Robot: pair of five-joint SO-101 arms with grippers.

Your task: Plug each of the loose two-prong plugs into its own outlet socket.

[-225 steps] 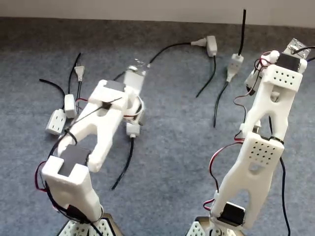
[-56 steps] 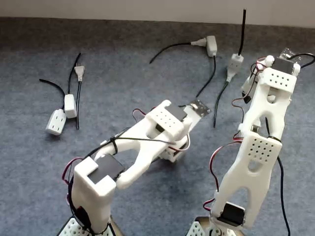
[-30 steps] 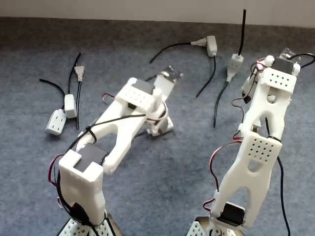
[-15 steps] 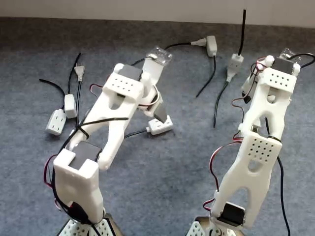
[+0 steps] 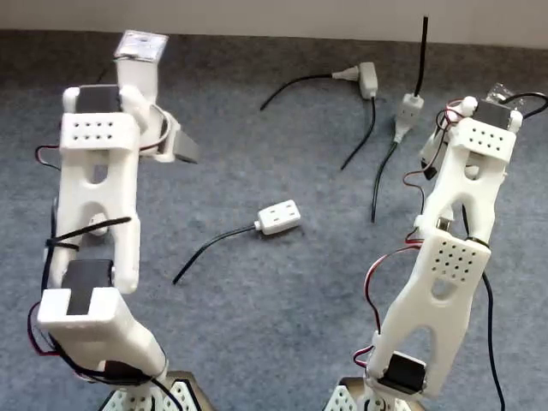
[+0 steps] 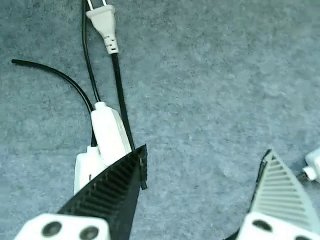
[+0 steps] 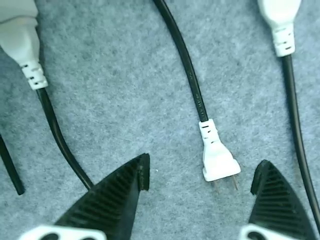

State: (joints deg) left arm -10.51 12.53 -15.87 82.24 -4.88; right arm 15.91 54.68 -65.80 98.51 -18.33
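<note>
The left arm point(image 5: 94, 197) stands raised at the left of the grey carpet point(image 5: 257, 334), and in the high view its body covers the things below it. The left gripper point(image 6: 205, 152) hangs above the carpet with its jaws spread wide and nothing between them. Just outside its dark finger point(image 6: 117, 182) lie two white connector bodies point(image 6: 107, 132) end to end. The nearer one is half hidden behind that finger, so I cannot tell whether they are mated. Beside them a loose far-left plug point(image 6: 102, 22) lies flat, prongs pointing away, on a black cord.

Mid-carpet the centre socket point(image 5: 280, 217) lies alone, well apart from both arms, its black lead point(image 5: 214, 248) trailing toward the left arm.

Farther back a far plug point(image 5: 346, 75) touches a far socket point(image 5: 368, 79); how deep it sits is too small to judge. To the right another white pair point(image 5: 404, 118) lies in line, touching.

The right arm point(image 5: 454, 248) leans over the right side and hides its own claw in the high view. The right gripper point(image 7: 200, 161) is also wide open and holds nothing. A loose right plug point(image 7: 218, 162) lies on the carpet between the fingers, nearer one of them, touching neither. Two white connector ends point(image 7: 20, 35) are cut off at the frame edge.
</note>
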